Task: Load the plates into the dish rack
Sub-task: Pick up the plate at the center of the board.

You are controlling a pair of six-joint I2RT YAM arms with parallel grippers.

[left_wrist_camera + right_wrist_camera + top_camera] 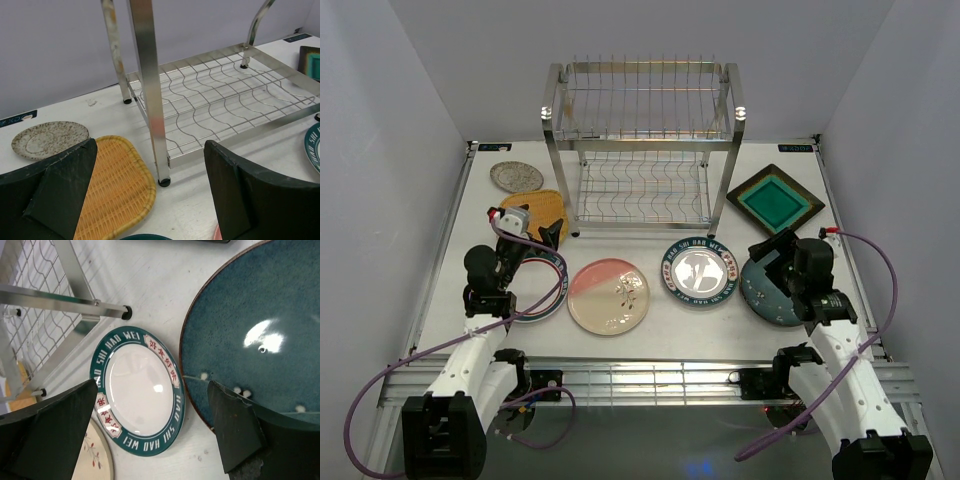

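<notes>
Probably the dark blue-grey plate (260,340) is heavy, slippery, breakable; take its rim. Left gripper (150,145) and right gripper (152,385) gape wide, empty.

The green-rimmed plate (137,390) reads "HAO SHI HAO WEI" twice around its rim, between red Chinese characters.

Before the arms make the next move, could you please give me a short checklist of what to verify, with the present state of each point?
1. Left gripper open and empty: ok.
2. Right gripper open and empty: ok.
3. Dish rack shelves free for plates: ok, both hold nothing.
4. Dark blue plate apart from green-rimmed plate: ok, bare table shows between them.
5. Blue-rimmed plate by the left arm free to grasp: cannot tell, the arm covers much of it.
</notes>
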